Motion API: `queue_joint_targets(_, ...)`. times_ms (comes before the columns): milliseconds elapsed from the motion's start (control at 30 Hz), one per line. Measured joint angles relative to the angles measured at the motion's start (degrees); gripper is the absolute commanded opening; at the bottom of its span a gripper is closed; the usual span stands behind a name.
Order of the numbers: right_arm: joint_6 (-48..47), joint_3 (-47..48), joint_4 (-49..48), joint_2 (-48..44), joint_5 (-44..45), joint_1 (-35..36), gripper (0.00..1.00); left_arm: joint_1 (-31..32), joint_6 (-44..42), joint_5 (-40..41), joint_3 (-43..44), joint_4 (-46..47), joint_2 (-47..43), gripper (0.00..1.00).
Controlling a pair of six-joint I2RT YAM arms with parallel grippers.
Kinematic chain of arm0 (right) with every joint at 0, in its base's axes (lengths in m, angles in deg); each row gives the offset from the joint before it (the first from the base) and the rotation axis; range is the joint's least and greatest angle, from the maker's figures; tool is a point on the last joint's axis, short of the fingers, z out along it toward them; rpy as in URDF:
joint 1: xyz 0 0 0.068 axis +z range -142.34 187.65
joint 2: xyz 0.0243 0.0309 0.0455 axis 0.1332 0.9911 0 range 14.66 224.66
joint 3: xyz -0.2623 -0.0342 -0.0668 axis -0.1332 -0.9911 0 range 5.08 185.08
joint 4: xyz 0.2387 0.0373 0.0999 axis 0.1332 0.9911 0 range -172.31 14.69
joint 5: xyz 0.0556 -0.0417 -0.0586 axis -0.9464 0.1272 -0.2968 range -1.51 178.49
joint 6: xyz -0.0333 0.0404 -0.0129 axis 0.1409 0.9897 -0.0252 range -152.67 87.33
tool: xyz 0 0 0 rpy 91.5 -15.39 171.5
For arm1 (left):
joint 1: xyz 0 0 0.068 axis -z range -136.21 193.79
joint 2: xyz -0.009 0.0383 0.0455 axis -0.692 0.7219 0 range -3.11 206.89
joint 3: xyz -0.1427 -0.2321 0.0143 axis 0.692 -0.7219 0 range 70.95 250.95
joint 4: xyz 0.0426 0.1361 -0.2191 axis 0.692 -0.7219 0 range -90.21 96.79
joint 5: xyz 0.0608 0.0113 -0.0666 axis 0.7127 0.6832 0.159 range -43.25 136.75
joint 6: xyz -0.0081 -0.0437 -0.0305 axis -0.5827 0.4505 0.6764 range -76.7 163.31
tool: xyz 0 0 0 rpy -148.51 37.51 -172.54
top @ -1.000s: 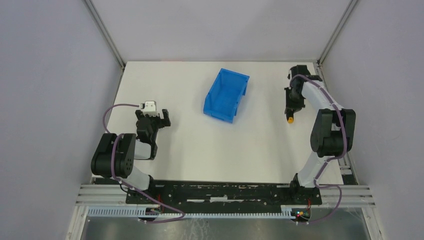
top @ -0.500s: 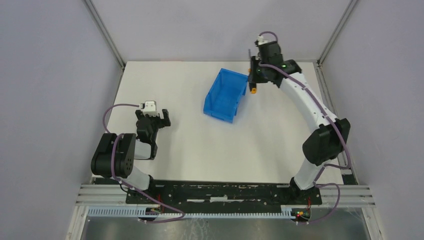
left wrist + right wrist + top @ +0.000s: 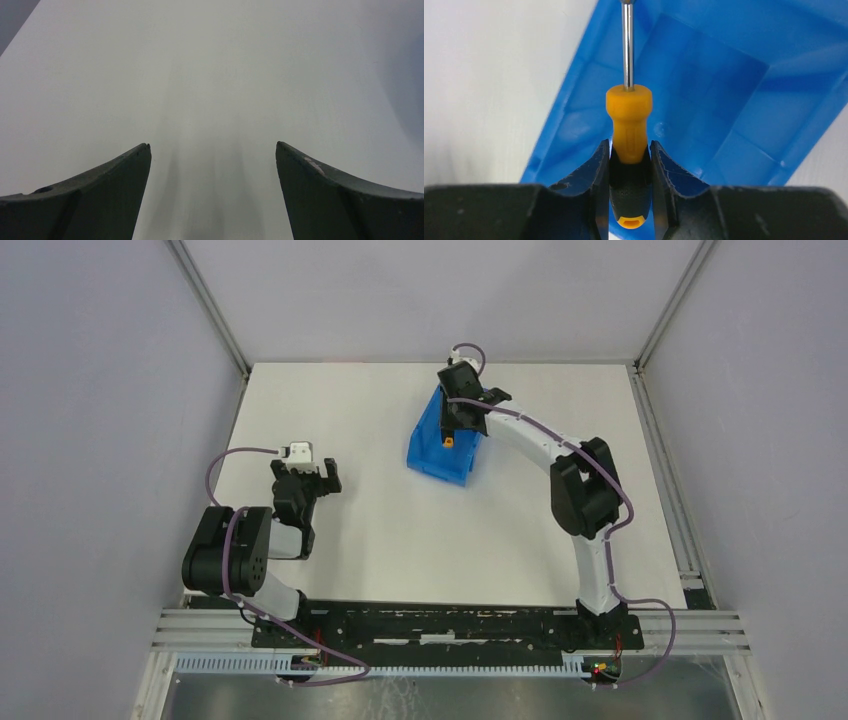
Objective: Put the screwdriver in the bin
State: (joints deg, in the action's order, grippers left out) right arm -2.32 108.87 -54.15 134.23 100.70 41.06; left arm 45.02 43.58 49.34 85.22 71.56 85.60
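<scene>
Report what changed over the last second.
The right end effector, gripping the screwdriver, swung from the right side of the table, around the far side, leftward to above the bin. Nothing was picked up or let go. The bin and the open left end effector stayed put.

Black right end effector [image 3: 630,150]; within it an orange-and-black, silver-shafted screwdriver [image 3: 629,120]; beyond, bright blue bin [image 3: 724,100], white tabletop [image 3: 484,75].

Robot lab test cell: bare white surface [image 3: 400,540], plain grey panels [image 3: 100,390] on aluminium framing [image 3: 207,306], cabled arms [image 3: 583,490] bolted to a rail [image 3: 450,625].
</scene>
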Motion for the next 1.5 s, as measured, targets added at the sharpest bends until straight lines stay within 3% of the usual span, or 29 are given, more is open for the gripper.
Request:
queue_joint_targets(100, 1.42, -2.73, -2.16, 1.81, 2.03, 0.66, 0.16, 0.0, 0.0, 0.0, 0.0, -0.02, 0.0, 1.0)
queue_joint_targets(267, 3.08, -5.01, -2.99, 5.49, 3.56, 1.86, 0.43, 0.0, 0.0, 0.0, 0.0, 0.0, 0.0, 1.0)
queue_joint_targets(433, 3.39, -5.35, -3.52, 6.34, 4.9, 2.38, 0.56, 0.0, 0.0, 0.0, 0.0, -0.02, 0.0, 1.0)
queue_joint_targets(633, 1.33, -5.35, -3.41, 2.45, 6.8, 2.56, 0.64, 0.0, 0.0, 0.0, 0.0, 0.0, 0.0, 1.0)
queue_joint_targets(700, 0.09, -5.35, -3.08, -0.9, 7.21, 2.67, 0.75, 0.0, 0.0, 0.0, 0.0, -0.02, 0.0, 1.0)
queue_joint_targets(767, -1.6, -5.62, -3.39, -5.97, 7.15, 2.84, 0.97, 0.0, 0.0, 0.0, 0.0, 0.0, 0.0, 1.0)
queue_joint_targets(933, -7.98, -10.16, -6.16, -24.26, 6.84, 2.95, 0.98, 0.0, 0.0, 0.0, 0.0, -0.02, 0.0, 1.0)
queue_joint_targets(1067, -12.24, -19.21, -10.01, -39.3, 8.46, 2.8, 0.98, 0.0, 0.0, 0.0, 0.0, 0.0, 0.0, 1.0)
queue_joint_targets(1300, -18.34, -56.37, -21.94, -62.31, 14.84, 2.69, 0.98, 0.0, 0.0, 0.0, 0.0, 0.0, 0.0, 1.0)
queue_joint_targets(1500, -20.06, -81.0, -27.74, -71.3, 19.15, 2.62, 0.98, 0.0, 0.0, 0.0, 0.0, -0.02, 0.0, 1.0)
